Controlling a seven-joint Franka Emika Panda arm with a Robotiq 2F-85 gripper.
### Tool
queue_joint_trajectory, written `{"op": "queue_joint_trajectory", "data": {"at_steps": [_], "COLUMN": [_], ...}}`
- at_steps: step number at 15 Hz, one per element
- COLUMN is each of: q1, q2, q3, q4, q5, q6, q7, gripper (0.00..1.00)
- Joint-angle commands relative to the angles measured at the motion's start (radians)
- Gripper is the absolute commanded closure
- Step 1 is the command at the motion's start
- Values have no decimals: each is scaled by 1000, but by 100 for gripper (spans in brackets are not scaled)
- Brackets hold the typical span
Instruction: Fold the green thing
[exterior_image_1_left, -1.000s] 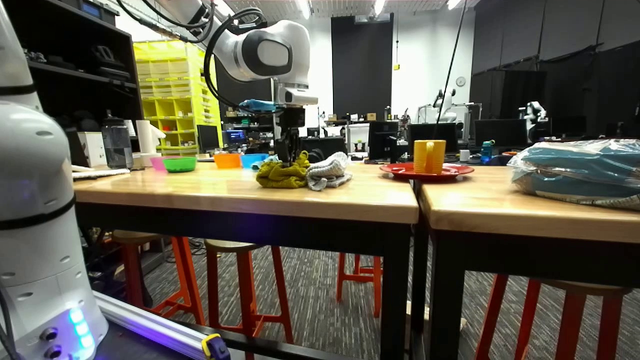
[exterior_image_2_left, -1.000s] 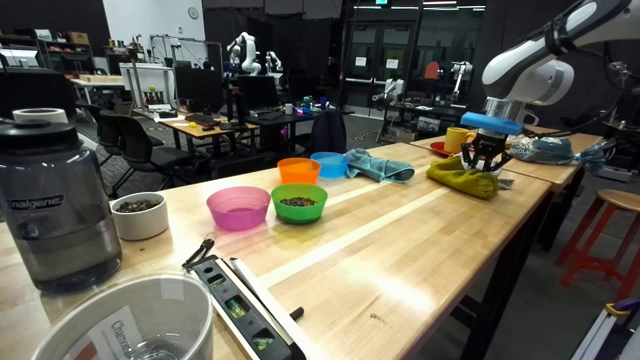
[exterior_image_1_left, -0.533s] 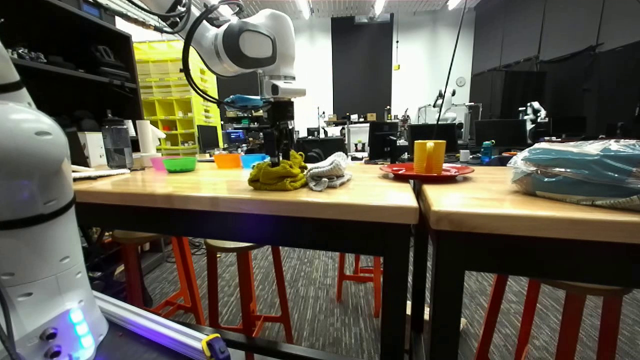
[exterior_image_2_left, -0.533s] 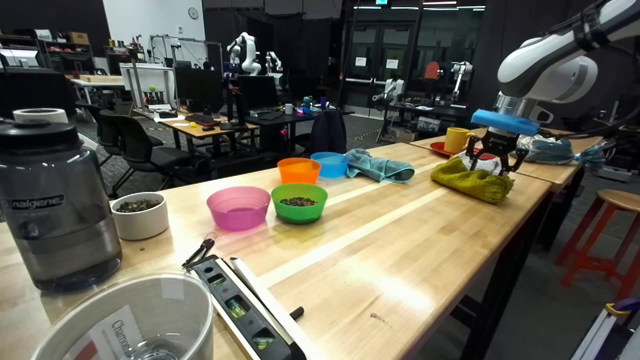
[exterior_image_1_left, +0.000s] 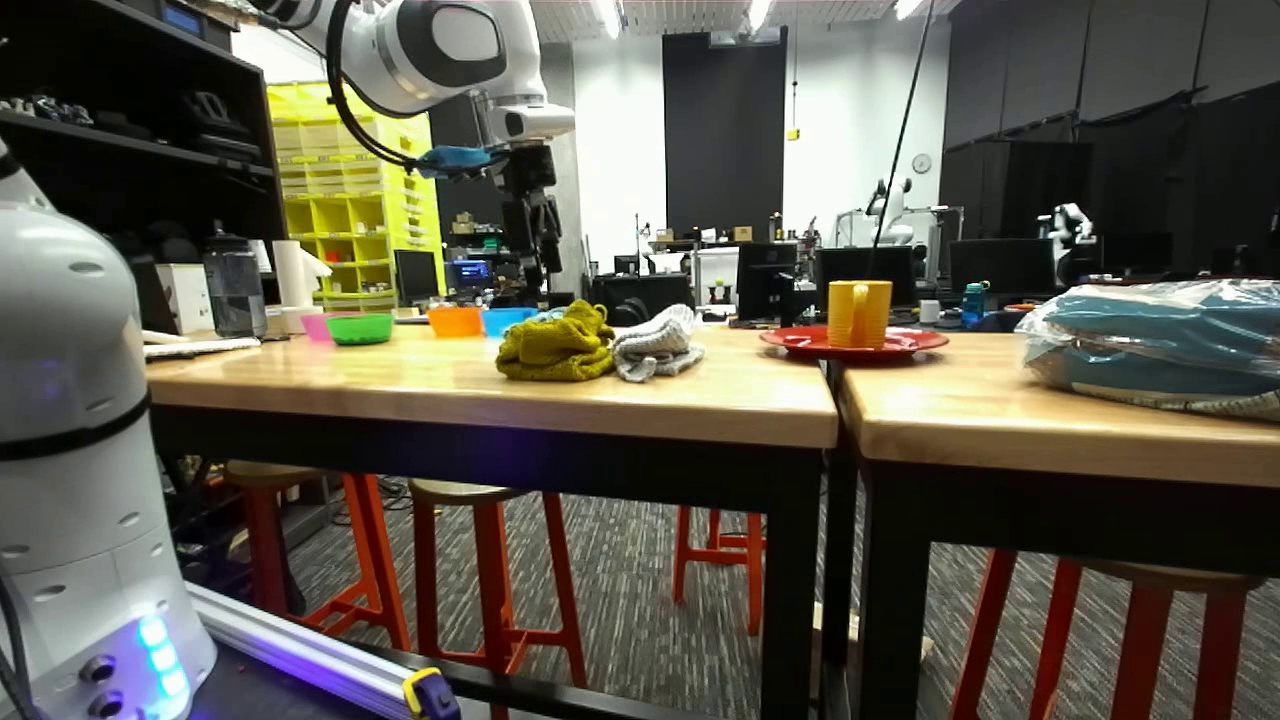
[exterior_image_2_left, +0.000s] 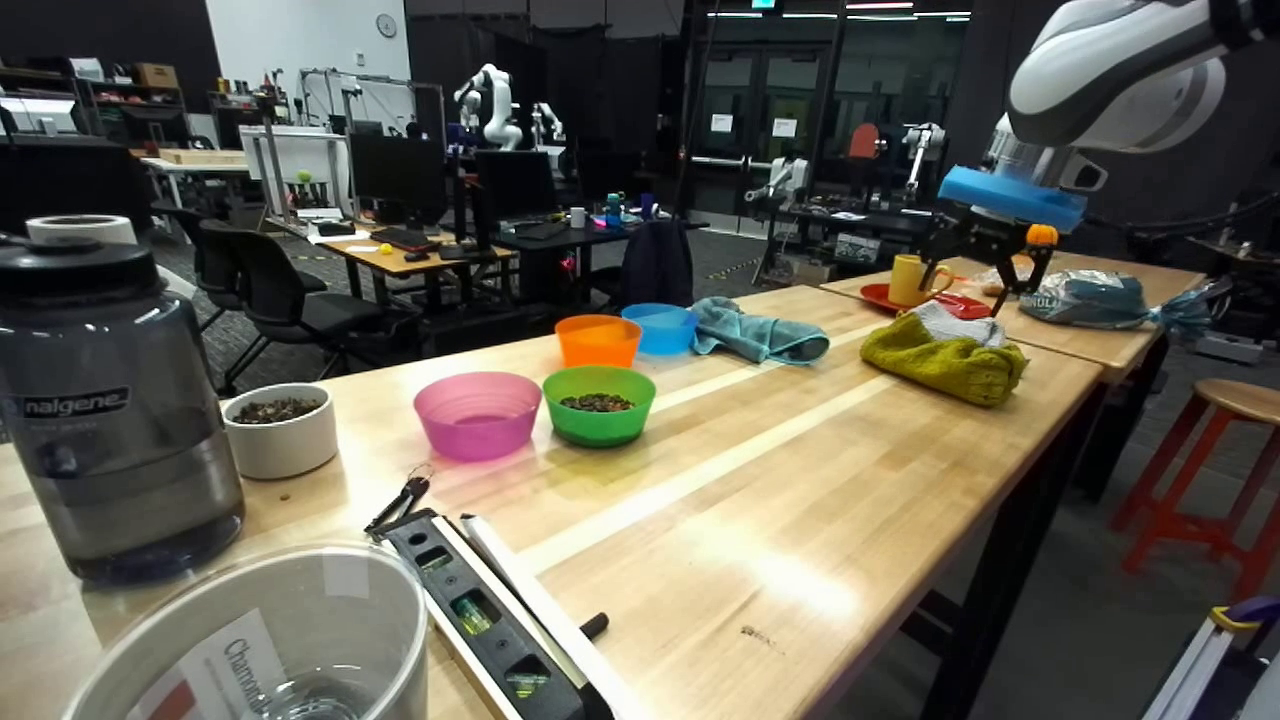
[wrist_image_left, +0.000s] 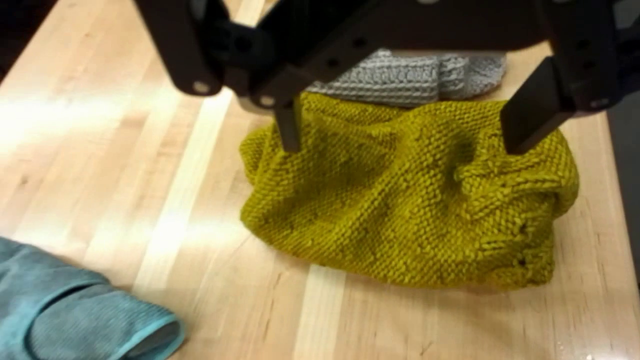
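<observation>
my claw (wrist_image_left: 402, 149) hangs spread and empty over the mustard-green knit cloth (exterior_image_1_left: 555, 350), left of the gray knit (exterior_image_1_left: 658, 347) on the table (exterior_image_1_left: 430, 370) in an exterior view. should be light, soft, grippy: i'd pinch its less bunched left edge in the wrist view.

Black jaws with pale screws (wrist_image_left: 201, 87); just above them, a blue wrap (exterior_image_2_left: 1012, 195). Higher, a white arm (exterior_image_1_left: 518, 55), grey oval cap (exterior_image_1_left: 466, 33), looping black cable (exterior_image_1_left: 337, 95). Well apart from the jaws, the base (exterior_image_1_left: 80, 540): white, black-banded, cyan lights (exterior_image_1_left: 163, 656).
</observation>
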Motion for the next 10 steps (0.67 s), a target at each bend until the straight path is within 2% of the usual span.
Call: {"op": "queue_joint_trajectory", "data": {"at_steps": [1,10], "q1": [32,164], "q2": [-35,-61], "q3": [35,126], "q4": [25,23], "q5": [4,-7], "q6": [-28,-127], "q7": [-67,-378], "gripper": [0,0]}}
